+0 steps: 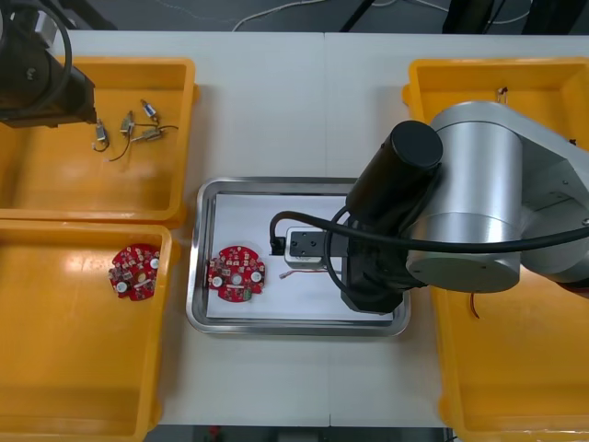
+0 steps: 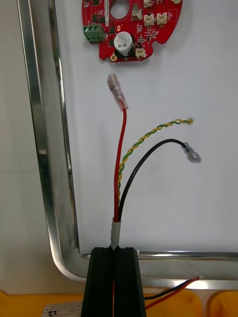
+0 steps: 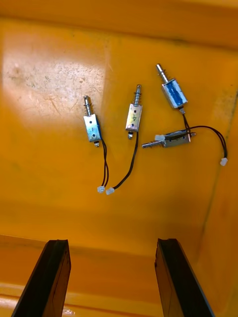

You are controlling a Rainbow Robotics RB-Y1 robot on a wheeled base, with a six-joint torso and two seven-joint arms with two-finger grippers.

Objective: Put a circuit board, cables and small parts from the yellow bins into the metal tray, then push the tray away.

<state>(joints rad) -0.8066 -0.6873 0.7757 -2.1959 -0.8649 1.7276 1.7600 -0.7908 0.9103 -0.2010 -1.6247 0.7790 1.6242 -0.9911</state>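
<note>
Light table (image 1: pixel 276 101) — seam down its middle; dark floor (image 1: pixel 184 14) beyond the far edge.

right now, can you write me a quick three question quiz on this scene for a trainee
1. True or false: the left gripper is shut on a small metal part.
2. What is the right gripper, at the metal tray, shut on? A) a red board B) a red, black and yellow-green cable C) nothing
3. Fill in: how many round red circuit boards lie in the tray? ___

Key
1. False: it is open, above four small metal parts in a yellow bin.
2. B
3. One
</note>
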